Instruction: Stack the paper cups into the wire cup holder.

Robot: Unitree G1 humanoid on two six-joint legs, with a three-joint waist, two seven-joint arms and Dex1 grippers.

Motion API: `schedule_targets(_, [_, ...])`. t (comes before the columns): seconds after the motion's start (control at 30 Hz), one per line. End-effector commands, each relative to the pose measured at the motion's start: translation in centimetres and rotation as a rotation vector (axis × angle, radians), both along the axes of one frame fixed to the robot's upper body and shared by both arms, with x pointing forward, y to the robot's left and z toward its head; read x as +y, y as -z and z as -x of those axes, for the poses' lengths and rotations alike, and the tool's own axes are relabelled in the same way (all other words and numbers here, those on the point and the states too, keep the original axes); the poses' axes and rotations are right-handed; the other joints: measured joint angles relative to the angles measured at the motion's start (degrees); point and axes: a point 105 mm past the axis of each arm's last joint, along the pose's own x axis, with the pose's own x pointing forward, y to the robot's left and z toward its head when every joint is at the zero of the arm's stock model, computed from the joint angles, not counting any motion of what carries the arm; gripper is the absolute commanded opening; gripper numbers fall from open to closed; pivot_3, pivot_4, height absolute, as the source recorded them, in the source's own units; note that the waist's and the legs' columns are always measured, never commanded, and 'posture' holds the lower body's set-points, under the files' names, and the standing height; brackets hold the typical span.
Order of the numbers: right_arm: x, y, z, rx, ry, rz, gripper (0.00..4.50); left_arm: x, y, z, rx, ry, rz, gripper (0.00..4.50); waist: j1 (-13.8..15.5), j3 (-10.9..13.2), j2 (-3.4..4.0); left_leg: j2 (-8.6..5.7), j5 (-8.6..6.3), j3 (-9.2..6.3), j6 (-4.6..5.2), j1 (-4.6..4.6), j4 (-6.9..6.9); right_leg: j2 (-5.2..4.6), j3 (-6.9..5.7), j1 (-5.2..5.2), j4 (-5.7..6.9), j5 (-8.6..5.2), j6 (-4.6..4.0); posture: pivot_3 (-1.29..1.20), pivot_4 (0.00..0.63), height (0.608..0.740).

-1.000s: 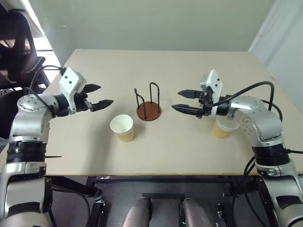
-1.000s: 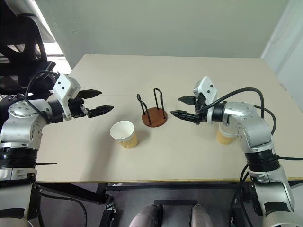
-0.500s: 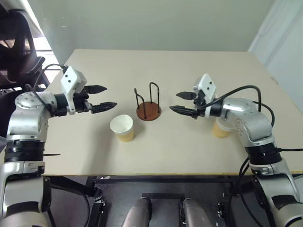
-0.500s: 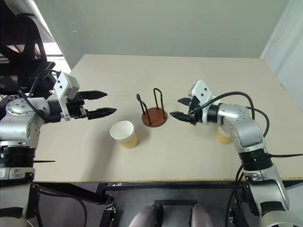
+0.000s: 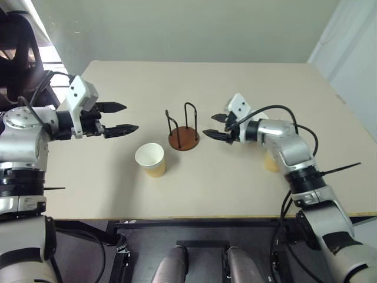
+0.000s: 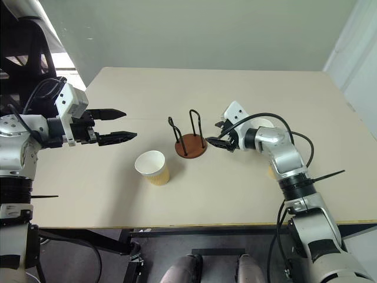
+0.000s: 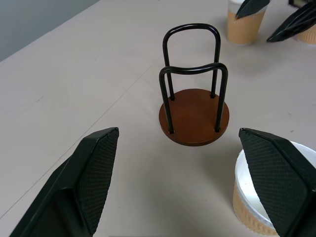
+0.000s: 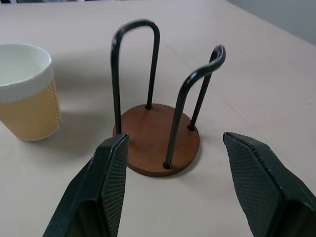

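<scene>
Both hands released, nothing held. Right hand (image 5: 213,126) sits just beside the empty cup holder (image 5: 184,139), mid-counter; the front cup (image 5: 149,160) is nearer the left hand (image 5: 116,118), below it.

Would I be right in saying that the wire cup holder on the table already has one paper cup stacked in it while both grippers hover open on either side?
Not quite: the wire cup holder is empty, as the left wrist view shows, its brown base bare between the wire loops. The nearest paper cup stands upright on the table beside it. The rest holds: left gripper and right gripper hover open on either side.
</scene>
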Motion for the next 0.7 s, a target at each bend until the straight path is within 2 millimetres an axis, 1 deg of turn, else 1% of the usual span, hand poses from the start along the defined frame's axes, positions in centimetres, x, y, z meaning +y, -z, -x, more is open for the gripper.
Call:
schedule_targets(0.03, [1.0, -1.4, -0.5, -0.065, -0.015, 0.004, 3.06, 0.1, -1.5, 0.2, -0.046, -0.005, -0.007, 4.17, 0.0, 0.0, 0.0, 0.0, 0.0, 0.0, -0.01, -0.02, 0.0, 0.0, 0.0, -0.04, 0.03, -0.01, -0.02, 0.0, 0.15, 0.74])
schedule_targets(0.27, [2.9, -0.7, -1.7, -0.056, -0.022, 0.02, 3.06, 0.0, -1.5, 0.2, -0.048, -0.007, -0.001, 4.17, -0.1, 0.0, 0.0, 0.03, -0.1, -0.01, -0.16, -0.05, -0.01, 0.0, -0.03, -0.14, 0.16, -0.07, -0.12, 0.0, 0.15, 0.74])
schedule_targets(0.33, [3.4, -0.7, -1.9, -0.055, -0.027, 0.023, 3.06, 0.0, -1.5, 0.2, -0.048, -0.009, 0.0, 4.17, -0.1, 0.0, 0.0, 0.03, -0.34, -0.01, -0.56, -0.07, 0.0, 0.0, -0.02, -0.21, 0.2, -0.06, -0.15, 0.0, 0.15, 0.74])
schedule_targets(0.67, [5.3, -0.8, -2.4, -0.058, -0.038, 0.004, 3.06, -0.1, -1.5, 0.2, -0.048, -0.014, -0.002, 4.17, -0.1, 0.0, 0.0, 0.08, -0.35, 0.0, -0.59, -0.1, 0.02, 0.0, -0.06, -0.4, 0.55, -0.18, -0.37, 0.0, 0.15, 0.74])
schedule_targets(0.7, [5.4, -0.8, -2.4, -0.058, -0.039, 0.003, 2.88, -0.2, -1.5, 0.1, -0.048, -0.014, -0.002, 4.21, -0.1, 0.0, 0.0, 0.1, -0.35, 0.0, -0.61, -0.11, 0.02, 0.01, -0.06, -0.42, 0.58, -0.19, -0.37, 0.0, 0.15, 0.74])
